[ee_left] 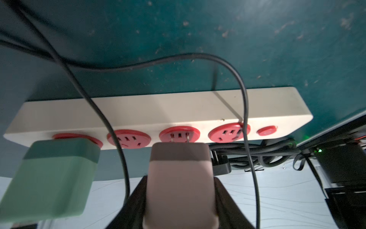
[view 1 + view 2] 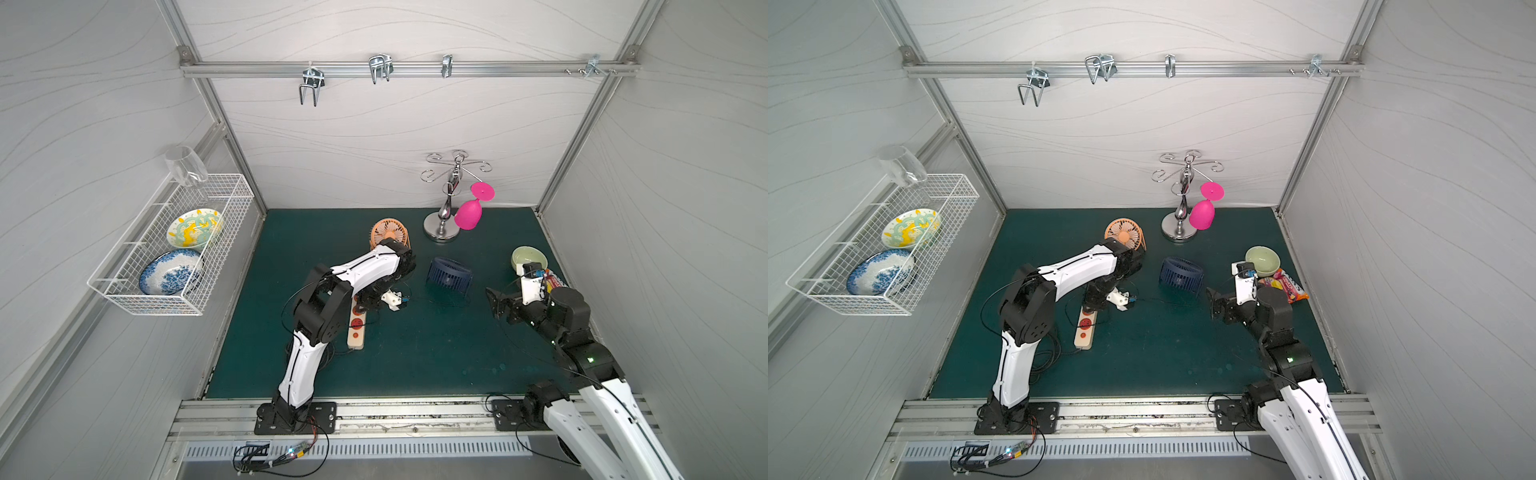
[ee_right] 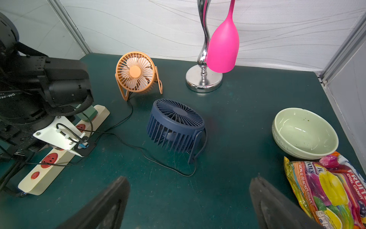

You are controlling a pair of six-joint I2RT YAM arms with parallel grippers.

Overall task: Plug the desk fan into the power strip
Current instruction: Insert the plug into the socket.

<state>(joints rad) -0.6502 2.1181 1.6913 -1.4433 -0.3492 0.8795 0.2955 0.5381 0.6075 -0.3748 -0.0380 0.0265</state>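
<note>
While the left gripper (image 1: 180, 178) is clenched on a beige plug (image 1: 179, 156), the plug's prongs meet the third red socket (image 1: 179, 133) of the power strip (image 1: 158, 111). Bare metal shows between plug body and socket face, so I judge it entered but not seated.

Strip position: flat on the green mat (image 2: 415, 353), directly under the left wrist, button end toward the robot's base. A green adapter (image 1: 53, 178) fills the end socket, one socket away from the plug.

Right gripper (image 3: 190, 184): fingers spread wide, empty, well apart from the strip, near the bowl (image 3: 305, 132).

Cords from the navy fan (image 3: 176, 123) and orange fan (image 3: 135, 72) both run toward the strip; which one feeds the held plug cannot be told.

Step in hand: insertion. The next move calls for a straight push along the prongs, plug kept square — nothing braces the strip, so it may slide.
</note>
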